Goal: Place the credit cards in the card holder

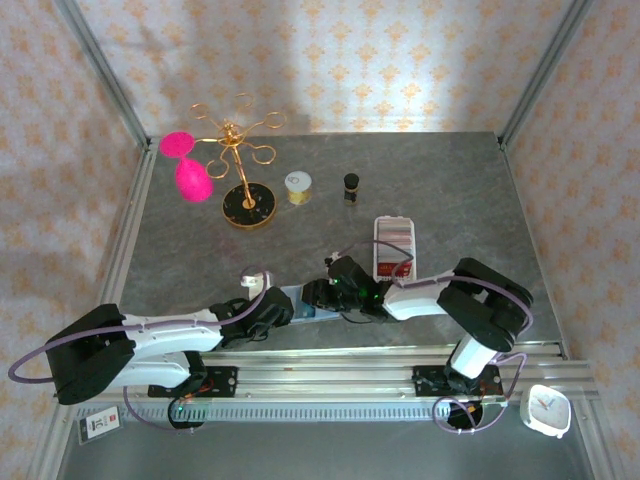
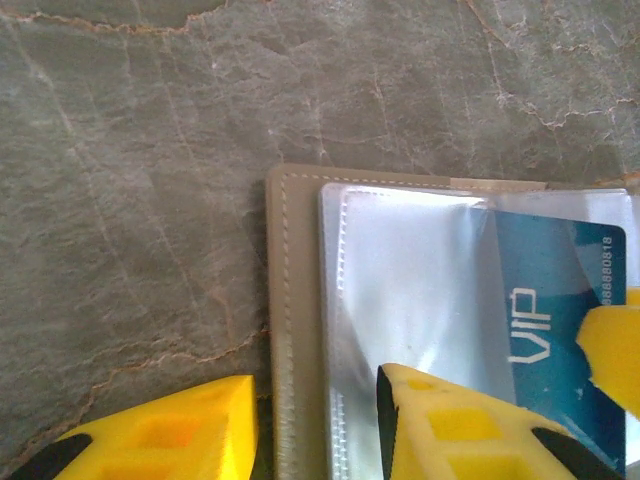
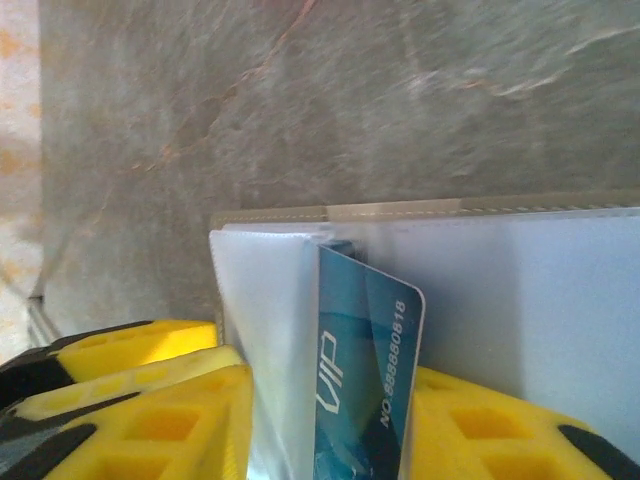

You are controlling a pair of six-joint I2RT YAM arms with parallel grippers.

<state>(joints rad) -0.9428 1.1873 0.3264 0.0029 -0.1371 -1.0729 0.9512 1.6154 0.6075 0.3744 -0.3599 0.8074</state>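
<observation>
Yellow left gripper fingers parted, straddling the stitched edge of the grey-green fold-over card holder, which lies open on the grey stone-look table | right gripper parted too, clamping nothing I can see | blue plastic VIP credit card between its fingers, tucked partway into a clear sleeve

The table is matt grey stone-look, veined and faintly rough. The card holder has a matt, leather-like khaki cover with a stitched edge; its clear plastic sleeves are glossy and slightly creased. The blue credit card is smooth, shiny plastic. The fingers of the left gripper are matt yellow moulded plastic. The stand is polished gold metal.
</observation>
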